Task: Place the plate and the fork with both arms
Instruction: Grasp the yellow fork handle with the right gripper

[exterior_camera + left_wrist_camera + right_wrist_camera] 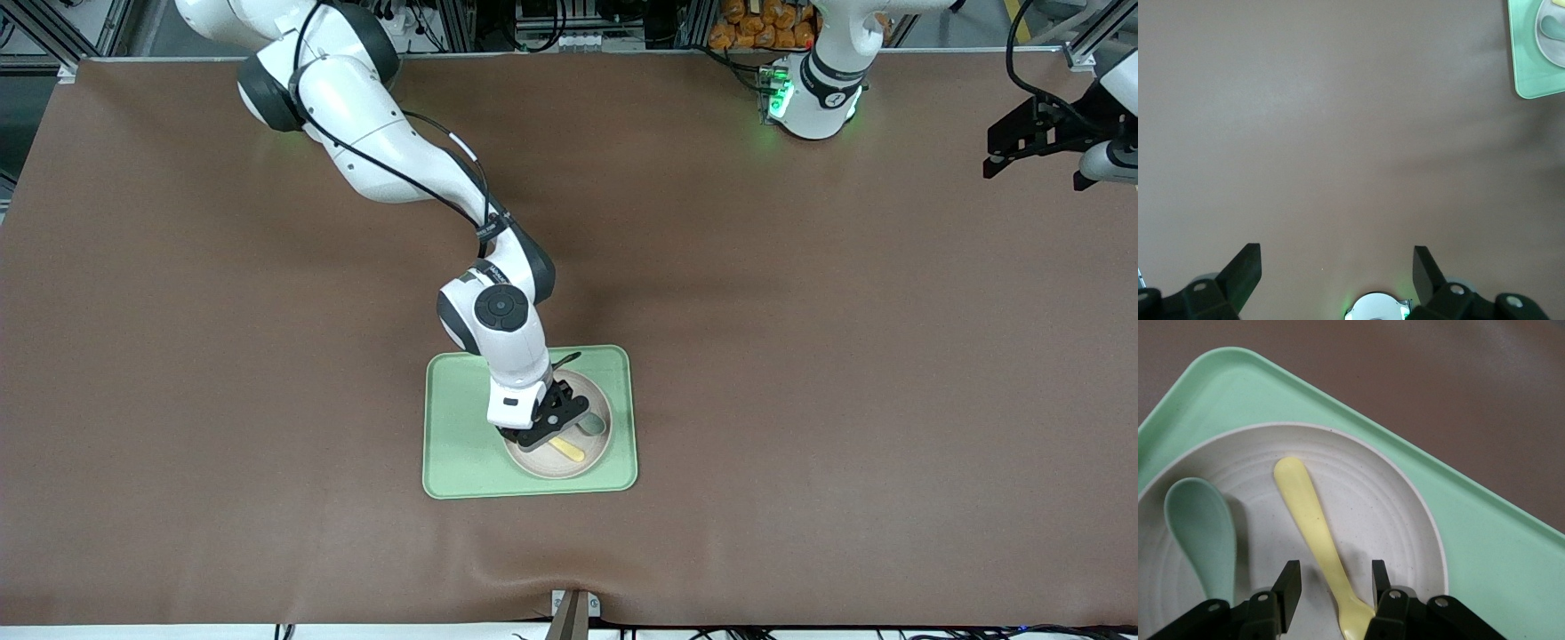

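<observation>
Right gripper (pixel 553 425) (pixel 1335 581) down low over the plate (pixel 542 464) (pixel 1371 493), fingers (pixel 1290 587) apart and straddling the fork (pixel 567 449) (pixel 1315 520) at its narrow part, a sliver of gap showing on each side, so not clamped on it. Fork lying flat inside the plate, rounded handle end pointing away from the gripper, tine end tucked under the fingers and hard to make out. Grey-green spoon (pixel 591 425) (pixel 1201 527) in the same plate just beside the fork, not touching it. Plate sitting on the pale-green tray (pixel 453 427) (pixel 1471 520), in the half toward the left arm's end, close to the tray's camera-side edge and corner. Tray flat on the brown table (pixel 800 356), roughly midway along its length and closer to the table's camera-side edge than to the bases' edge.

Left gripper (pixel 1022 147) (pixel 1338 267) waiting way off over the table's corner at the left arm's end, by the bases' edge, fingers spread wide, holding nothing, only bare brown table under it and a corner of the tray peeking into the left wrist view.
</observation>
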